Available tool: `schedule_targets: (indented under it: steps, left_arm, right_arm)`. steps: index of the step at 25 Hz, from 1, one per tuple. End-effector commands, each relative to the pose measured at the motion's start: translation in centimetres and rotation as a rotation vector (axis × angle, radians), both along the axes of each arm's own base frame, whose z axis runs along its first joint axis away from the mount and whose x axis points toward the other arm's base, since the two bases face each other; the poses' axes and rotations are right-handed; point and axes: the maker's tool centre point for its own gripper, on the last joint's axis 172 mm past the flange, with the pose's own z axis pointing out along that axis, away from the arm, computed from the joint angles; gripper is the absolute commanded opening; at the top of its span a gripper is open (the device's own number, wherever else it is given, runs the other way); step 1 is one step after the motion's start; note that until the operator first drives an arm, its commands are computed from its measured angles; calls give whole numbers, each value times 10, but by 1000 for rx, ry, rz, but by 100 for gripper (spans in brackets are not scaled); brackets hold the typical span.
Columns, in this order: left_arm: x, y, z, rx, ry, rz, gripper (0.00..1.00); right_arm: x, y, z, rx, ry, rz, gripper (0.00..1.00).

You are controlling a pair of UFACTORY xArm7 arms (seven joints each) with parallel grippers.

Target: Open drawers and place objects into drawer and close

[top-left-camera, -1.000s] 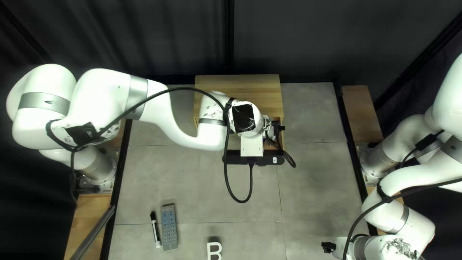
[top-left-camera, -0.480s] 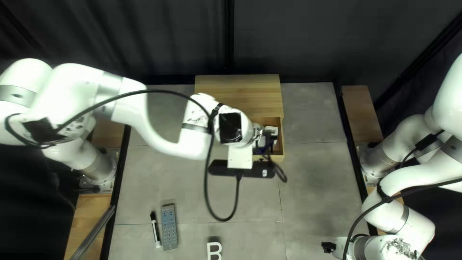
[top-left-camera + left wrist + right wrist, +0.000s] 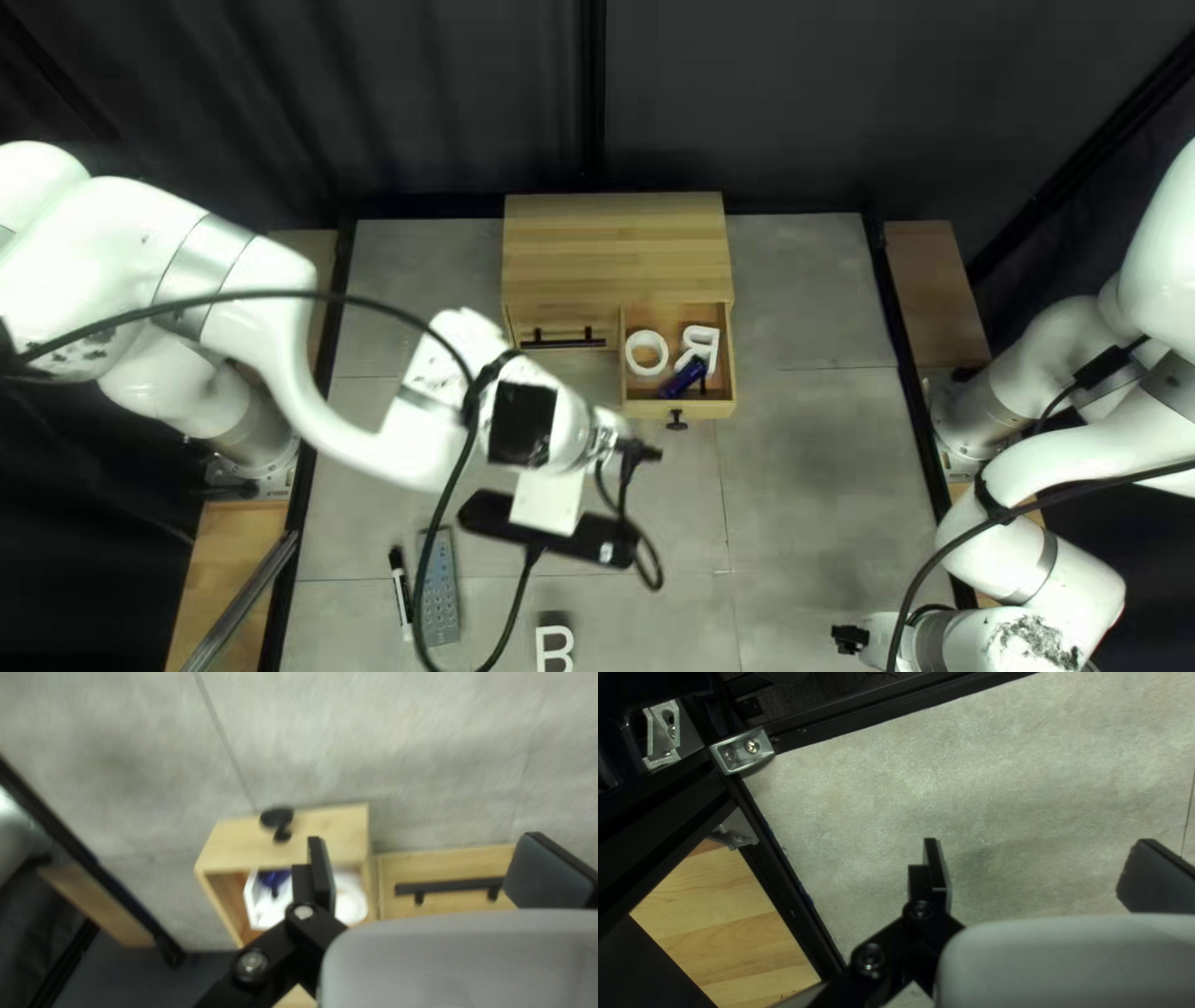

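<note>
In the top left view, my left gripper [image 3: 641, 453] is in front of the wooden cabinet [image 3: 616, 243], left of the pulled-out right drawer [image 3: 685, 408]. That drawer holds a white ring [image 3: 632, 354], a white letter R [image 3: 707, 336] and a dark blue object [image 3: 681, 378]. The left drawer [image 3: 533, 321] is closed. A white letter B [image 3: 555, 648], a grey remote [image 3: 438, 597] and a marker [image 3: 401, 588] lie near the table's front. My right gripper [image 3: 850, 639] is at the lower right. In the wrist views, the left gripper [image 3: 423, 874] and the right gripper [image 3: 1033, 877] stand open and empty.
My left forearm and its hanging cable cross the left half of the table, the cable passing over the remote. A metal bar [image 3: 243, 604] lies at the left edge. Black rails [image 3: 915, 398] border the table's sides.
My left arm has drawn back from above the right drawer, toward the table's left and near side, uncovering the drawer's contents. The right arm has stayed still.
</note>
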Motion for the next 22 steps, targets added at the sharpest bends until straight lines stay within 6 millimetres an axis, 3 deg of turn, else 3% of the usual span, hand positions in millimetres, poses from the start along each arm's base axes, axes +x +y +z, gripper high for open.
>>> schedule_targets:
  steps: [1, 10, 17, 22]
  left_arm:
    - [-34, -46, -17, -57, 9, 23, 100]
    - [-73, -115, -51, -105, 36, 135, 100]
    - [-115, -138, -82, -136, 54, 252, 100]
    - [-149, -157, -88, -161, 36, 310, 100]
  right_arm:
    - [0, 0, 0, 0, 0, 0, 100]
    - [0, 0, 0, 0, 0, 0, 100]
    - [0, 0, 0, 0, 0, 0, 100]
    - [0, 0, 0, 0, 0, 0, 100]
